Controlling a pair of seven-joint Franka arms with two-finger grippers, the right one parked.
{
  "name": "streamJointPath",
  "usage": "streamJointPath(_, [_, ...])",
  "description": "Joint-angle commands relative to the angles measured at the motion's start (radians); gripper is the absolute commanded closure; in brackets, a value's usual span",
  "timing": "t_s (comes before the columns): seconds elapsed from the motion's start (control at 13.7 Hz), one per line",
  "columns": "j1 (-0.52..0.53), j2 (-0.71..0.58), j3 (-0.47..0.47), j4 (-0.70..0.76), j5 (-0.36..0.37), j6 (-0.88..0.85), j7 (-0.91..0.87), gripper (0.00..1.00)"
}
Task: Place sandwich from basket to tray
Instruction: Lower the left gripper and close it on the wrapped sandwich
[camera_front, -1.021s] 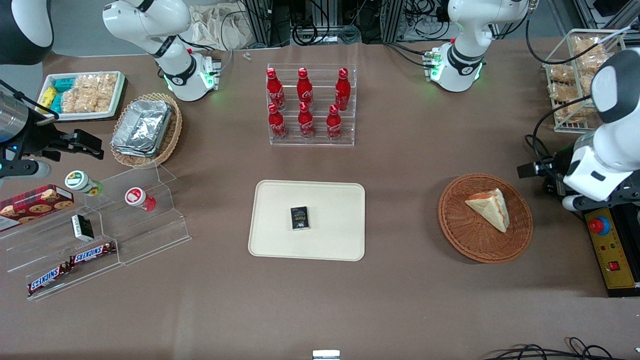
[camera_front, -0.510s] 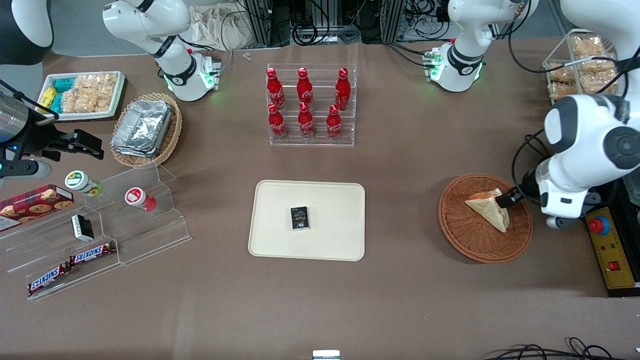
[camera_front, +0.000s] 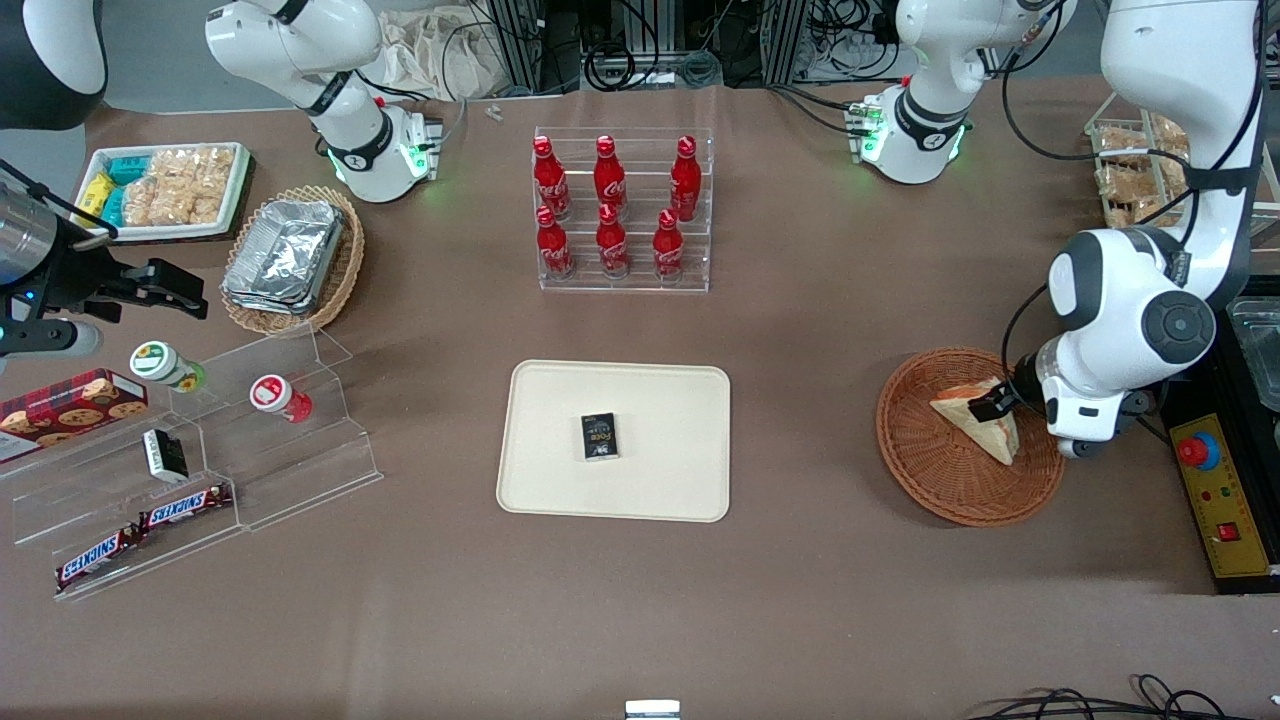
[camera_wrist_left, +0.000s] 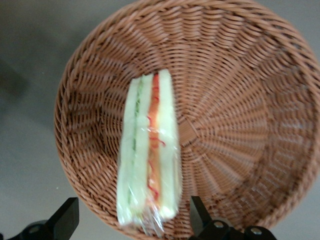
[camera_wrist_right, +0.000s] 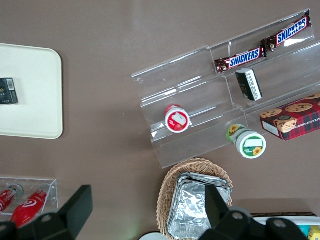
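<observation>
The sandwich (camera_front: 972, 421), a wrapped white-bread wedge with red and green filling, lies in the round reddish-brown wicker basket (camera_front: 930, 475) toward the working arm's end of the table. My gripper (camera_front: 993, 405) hangs over the sandwich's end that is farther from the front camera. In the left wrist view the gripper (camera_wrist_left: 132, 220) is open. Its two dark fingers (camera_wrist_left: 198, 214) stand on either side of the sandwich (camera_wrist_left: 150, 160) without touching it, above the basket (camera_wrist_left: 240, 100). The cream tray (camera_front: 560, 400) lies at the table's middle.
A small black box (camera_front: 599, 437) lies on the tray. A yellow control box with a red button (camera_front: 1198, 452) sits beside the basket. A rack of red bottles (camera_front: 612, 210) stands farther from the camera than the tray. An acrylic stand (camera_front: 250, 450) holds snacks toward the parked arm's end.
The working arm swung in from the table's edge to over the basket. Its gripper came from outside the basket to above the sandwich's end. The sandwich has not moved.
</observation>
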Motion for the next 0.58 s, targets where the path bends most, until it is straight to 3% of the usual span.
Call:
streamJointPath(0.0, [0.001,0.020,0.002,-0.007,0.008,0.021,-0.016,0.00])
streamJointPath(0.44, [-0.022,0.124,-0.010,-0.002,0.007,0.107,-0.142,0.03])
streamJointPath(0.51, [-0.028,0.128,-0.010,0.005,0.007,0.107,-0.156,0.22])
